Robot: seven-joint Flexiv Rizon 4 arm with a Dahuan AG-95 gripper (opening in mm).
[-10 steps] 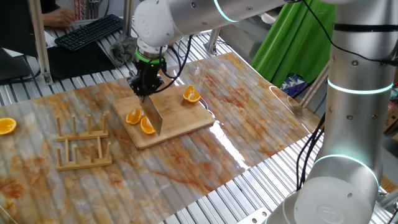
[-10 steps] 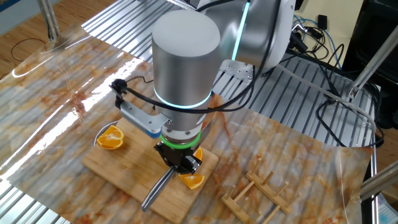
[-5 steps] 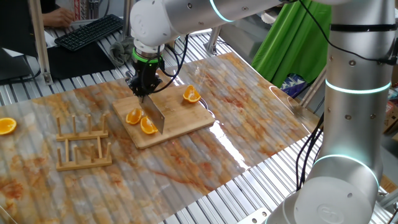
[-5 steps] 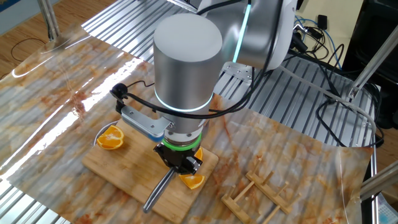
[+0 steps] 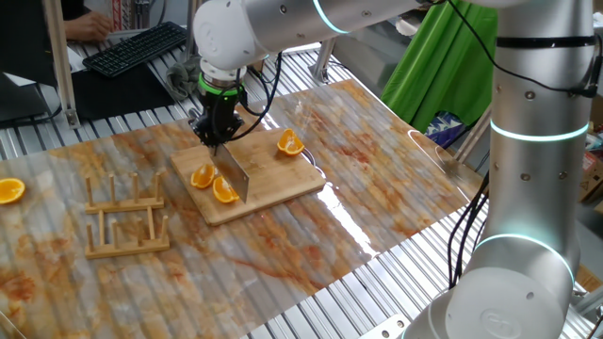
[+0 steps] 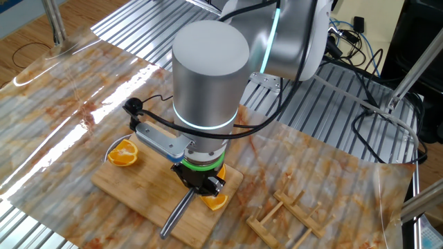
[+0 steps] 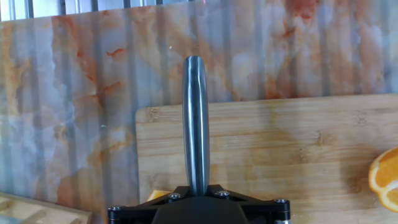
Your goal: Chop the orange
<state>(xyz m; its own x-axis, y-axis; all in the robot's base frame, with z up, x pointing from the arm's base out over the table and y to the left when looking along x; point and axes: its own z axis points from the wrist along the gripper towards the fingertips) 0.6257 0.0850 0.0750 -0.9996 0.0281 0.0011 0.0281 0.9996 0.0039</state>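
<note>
Silver arm's black two-finger gripper points straight down over the rectangular pale wooden cutting board, jaws narrowed tight around the handle of a flat steel cleaver-type knife. Blade stands on edge on the board, to the right of two small bright-orange wedges with pale rind, the cut orange; one wedge sits on the board's left part just beside the blade, the other touches or nearly touches the blade on its near side. A rounder dome-shaped orange half lies on the board near its far right corner, well apart from the knife. In the other fixed view the gripper hides most of the board's middle; knife sticks out below it toward the board's near edge, one wedge of the orange shows just beside the gripper, the dome half sits at the board's opposite end. Hand view: knife handle seen from above, reaching past the board's far edge over the marbled tabletop sheet; an orange piece at the board's right side. A wooden slotted rack stands off the board to its left, another orange half farther left beyond the rack.
</note>
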